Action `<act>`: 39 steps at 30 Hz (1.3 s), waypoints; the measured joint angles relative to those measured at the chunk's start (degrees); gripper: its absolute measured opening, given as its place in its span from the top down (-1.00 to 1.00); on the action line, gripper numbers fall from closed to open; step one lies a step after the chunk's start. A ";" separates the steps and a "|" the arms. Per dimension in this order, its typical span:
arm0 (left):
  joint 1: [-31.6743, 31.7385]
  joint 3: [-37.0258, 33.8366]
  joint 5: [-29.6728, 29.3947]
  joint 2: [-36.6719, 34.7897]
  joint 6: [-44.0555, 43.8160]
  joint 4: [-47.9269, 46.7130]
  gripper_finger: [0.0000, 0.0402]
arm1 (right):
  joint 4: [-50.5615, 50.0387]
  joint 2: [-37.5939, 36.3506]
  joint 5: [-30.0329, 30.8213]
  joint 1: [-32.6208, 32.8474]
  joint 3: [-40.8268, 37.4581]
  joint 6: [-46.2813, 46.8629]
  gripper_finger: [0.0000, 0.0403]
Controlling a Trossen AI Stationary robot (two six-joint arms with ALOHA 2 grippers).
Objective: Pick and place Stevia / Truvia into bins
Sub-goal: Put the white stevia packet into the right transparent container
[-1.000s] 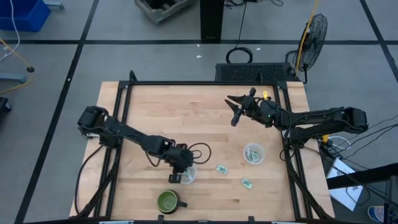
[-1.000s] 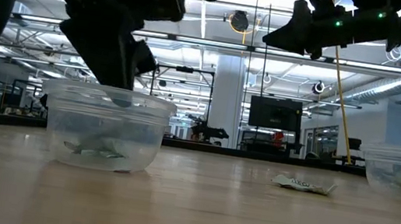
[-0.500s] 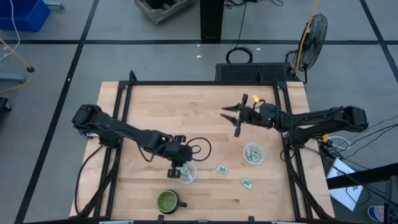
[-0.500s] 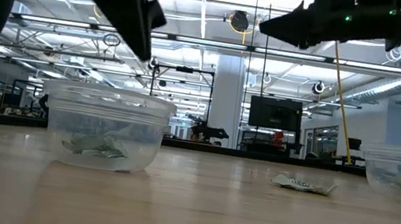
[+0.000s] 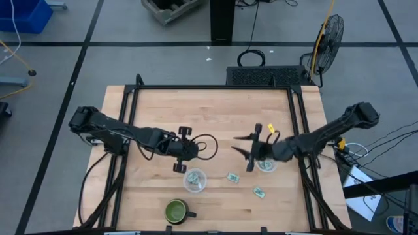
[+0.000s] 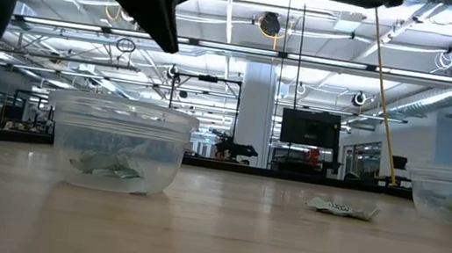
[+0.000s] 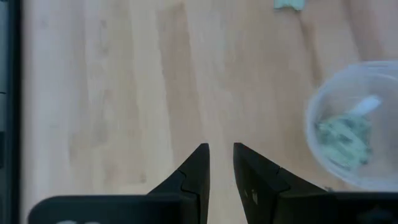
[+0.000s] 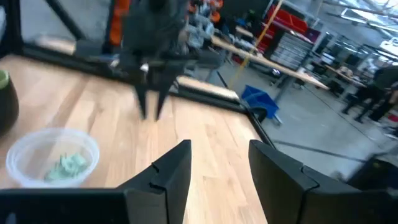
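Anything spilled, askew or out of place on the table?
No spill. Two pale green paper sweetener packets lie loose on the wooden table, between the two clear plastic cups, both upright.

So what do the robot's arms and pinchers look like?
Both are dark, skinny, jointed arms. The left gripper and right gripper each have two flat black fingers with slanted tips. Black cable loops beside the left one, and the right arm has a little yellow bit near its wrist.
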 joint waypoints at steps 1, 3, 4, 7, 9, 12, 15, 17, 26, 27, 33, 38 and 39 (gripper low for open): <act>0.44 0.01 -0.39 0.00 0.86 -0.03 0.62 | -0.64 1.37 1.41 1.33 0.89 0.17 0.24; 1.36 -0.10 -0.44 0.00 2.51 -0.53 0.62 | -3.40 4.21 3.13 3.56 2.70 3.00 0.23; 1.91 -0.10 -0.44 -0.04 3.39 -0.27 0.62 | -6.25 5.34 3.72 4.56 3.52 5.54 0.23; 3.49 -0.10 -0.70 -0.08 5.63 -0.22 0.62 | -16.79 8.55 3.43 6.82 7.13 16.60 0.22; 4.49 -0.10 -0.74 -0.08 6.91 -0.18 0.62 | -25.47 9.71 2.45 8.19 9.67 26.12 0.22; 5.95 -0.10 -0.79 -0.08 7.72 -0.16 0.62 | -37.29 10.59 -5.86 9.50 12.93 42.13 0.24; 7.47 -0.10 -0.77 -0.08 7.85 -0.11 0.62 | -43.02 10.67 -22.57 10.36 13.47 56.50 0.26; 8.47 -0.10 -0.79 -0.08 7.85 -0.09 0.62 | -43.24 10.68 -31.11 11.48 12.32 67.31 0.27; 11.62 -0.10 -0.70 -0.08 9.08 1.06 0.62 | -37.52 10.75 -35.12 17.50 1.42 92.26 0.28; 11.83 -0.10 -0.68 -0.08 9.34 1.35 0.62 | -35.49 10.76 -35.04 17.98 0.03 93.46 0.28; 12.91 -0.10 -0.68 -0.08 10.01 2.83 0.62 | -28.46 10.76 -30.55 19.34 -5.05 94.91 0.29; 13.33 -0.10 -0.68 -0.08 10.93 3.36 0.62 | -33.25 10.76 -30.47 19.31 -5.20 93.49 0.29; 13.39 -0.10 -0.68 -0.08 10.91 3.36 0.62 | -33.33 10.98 -30.08 19.31 -5.20 93.47 0.29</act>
